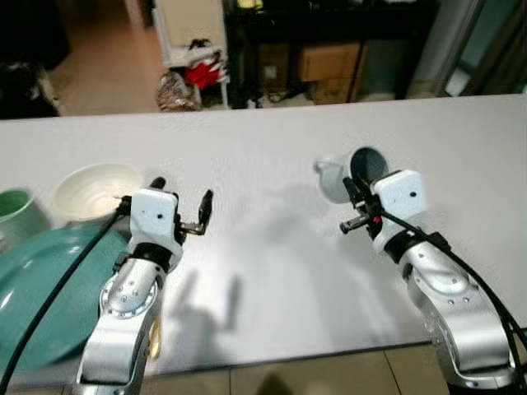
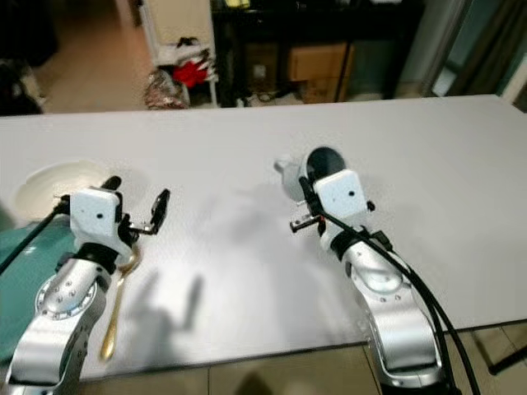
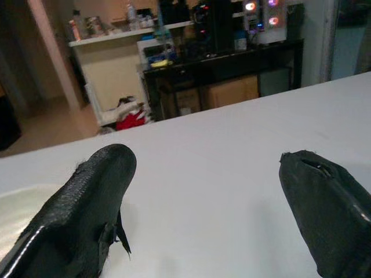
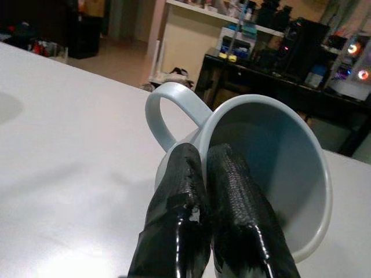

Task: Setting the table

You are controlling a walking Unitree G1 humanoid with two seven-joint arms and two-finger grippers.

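Note:
A pale blue mug [image 1: 333, 177] is tilted over the white table [image 1: 272, 271], its handle [image 4: 159, 110] pointing to my left. My right gripper [image 4: 200, 156] is shut on the mug's rim, one finger inside and one outside. To the left, my left gripper [image 1: 181, 191] hovers open well above the table with nothing between its fingers [image 3: 87, 197]. A white bowl [image 1: 90, 189] sits just left of it. A large teal plate [image 1: 41, 280] lies at the front left, with a pale green cup [image 1: 16, 214] behind it. A gold spoon [image 2: 115, 309] lies beside the plate, under my left arm.
The table's front edge runs close under both arms. Bare tabletop stretches between the two grippers and to the far right. Past the far edge are a white shelf with red cloth [image 1: 202, 74] and a dark cabinet holding cardboard boxes [image 1: 329, 62].

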